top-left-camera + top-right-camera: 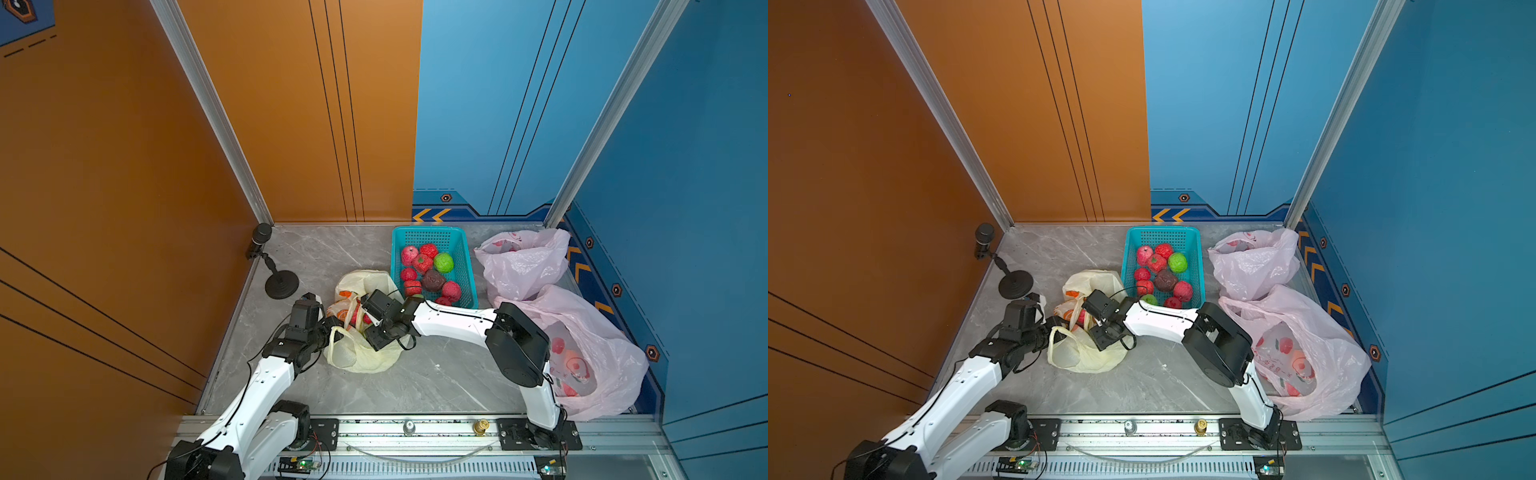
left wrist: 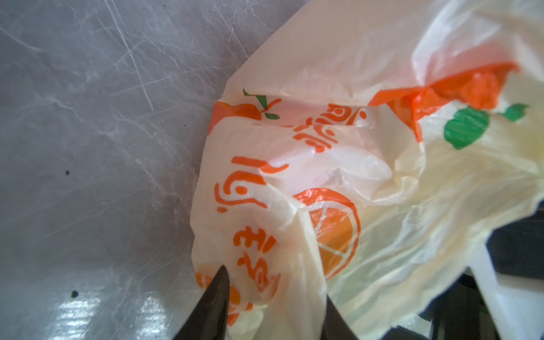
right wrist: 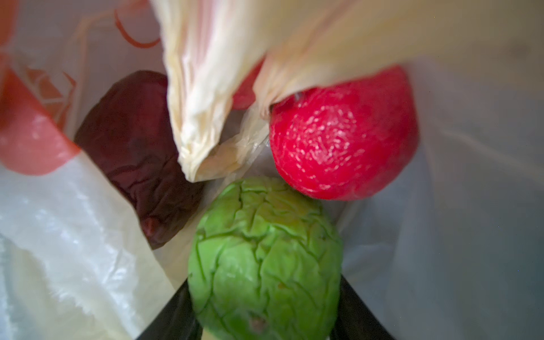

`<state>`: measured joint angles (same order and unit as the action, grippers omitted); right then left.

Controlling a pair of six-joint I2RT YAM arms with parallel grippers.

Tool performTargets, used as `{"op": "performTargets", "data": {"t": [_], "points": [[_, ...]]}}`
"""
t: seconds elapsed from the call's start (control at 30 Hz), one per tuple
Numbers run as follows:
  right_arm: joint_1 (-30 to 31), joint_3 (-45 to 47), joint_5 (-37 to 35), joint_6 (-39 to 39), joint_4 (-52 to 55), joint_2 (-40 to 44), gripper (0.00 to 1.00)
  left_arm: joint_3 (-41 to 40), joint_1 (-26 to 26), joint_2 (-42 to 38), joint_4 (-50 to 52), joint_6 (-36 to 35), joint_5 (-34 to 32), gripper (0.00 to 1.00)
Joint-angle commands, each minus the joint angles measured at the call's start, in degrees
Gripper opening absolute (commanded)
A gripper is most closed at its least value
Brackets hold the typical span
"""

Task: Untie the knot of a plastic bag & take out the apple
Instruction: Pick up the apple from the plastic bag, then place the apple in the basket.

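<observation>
Cream orange-printed plastic bag (image 1: 357,357), pinched by your left claw (image 2: 273,285), holds a red apple (image 3: 344,138), a maroon fruit (image 3: 132,153) and a wrinkled green apple (image 3: 265,250); your right claw (image 3: 265,285) straddles it, grip unclear.

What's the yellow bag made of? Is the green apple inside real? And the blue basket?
The yellow bag looks like thin, half see-through plastic film: it crinkles and shines. The green apple is probably fake, maybe foam or soft rubber: its matte skin has deep wrinkles. The blue basket looks like hard moulded plastic with a grid of little holes.
</observation>
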<state>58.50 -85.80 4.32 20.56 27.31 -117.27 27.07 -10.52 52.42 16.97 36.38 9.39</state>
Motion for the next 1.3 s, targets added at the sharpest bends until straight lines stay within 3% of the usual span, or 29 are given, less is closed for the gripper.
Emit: {"op": "performTargets", "data": {"t": [0.0,0.33,0.47,0.67,0.8,1.0,1.27], "points": [[0.46,2.13,0.12,-1.4,-4.77,6.09,0.55,-0.26,0.4,-0.96,1.29,-1.14,-0.21,0.41],[-1.74,12.24,7.72,-3.62,-18.31,24.69,0.54,-0.09,0.51,-1.65,2.35,-1.8,-0.49,0.41],[-6.05,12.33,1.76,-3.32,-13.87,28.4,0.54,0.26,0.56,-1.92,3.04,-2.23,-0.28,0.4],[-15.6,10.03,-14.39,-5.97,0.01,24.83,0.54,1.79,0.53,-3.24,5.21,-2.98,-0.18,0.44],[-20.16,9.86,-17.31,-6.81,2.9,21.07,0.54,2.02,0.51,-3.34,5.31,-3.16,0.37,0.46],[-21.95,9.2,-16.29,-6.87,4.4,16.43,0.58,2.01,0.42,-2.59,4.61,-3.36,1.02,0.45],[-23.71,9.3,-6.04,-6.92,3.39,16.29,0.75,2.05,0.46,-1.38,3.42,-3.81,2.12,0.3]]}}
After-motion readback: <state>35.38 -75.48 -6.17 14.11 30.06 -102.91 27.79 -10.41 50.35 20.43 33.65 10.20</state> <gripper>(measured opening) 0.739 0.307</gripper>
